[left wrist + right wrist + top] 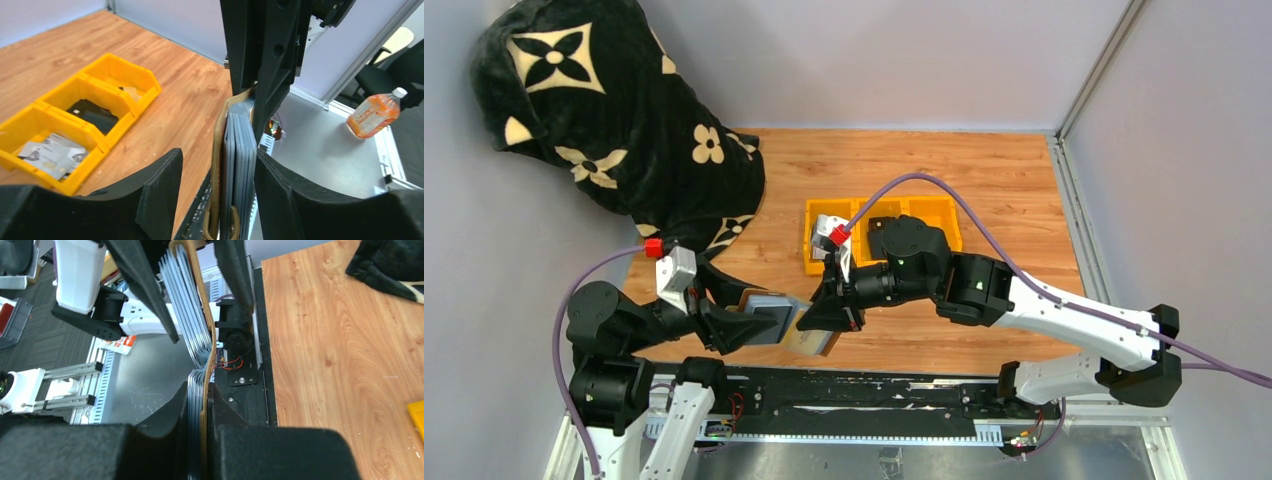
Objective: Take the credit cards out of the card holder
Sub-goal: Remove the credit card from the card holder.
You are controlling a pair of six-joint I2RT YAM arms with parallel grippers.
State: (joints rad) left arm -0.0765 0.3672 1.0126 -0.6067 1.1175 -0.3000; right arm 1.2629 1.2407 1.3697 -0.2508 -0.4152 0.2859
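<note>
Card holder (206, 315) in air over near edge of table (984, 180), left of centre; long axis left-right between arms. Right gripper (201, 407) pinched tight on right end, cards (182, 300) included. Left gripper (217, 156) fingers spread wide around left end, not clamping. Pull likely rightward.

The counter (984, 170) has a light wood-grain top. Plain pale grey walls (874, 60) enclose the counter on its far, left and right sides. An aluminium post (1099, 68) rises at its far right corner. A black blanket (604, 110) with cream flower motifs is heaped at the counter's far left corner. A sheet-metal surface (824, 460) adjoins the counter's near edge. Lighting is even and diffuse.
</note>
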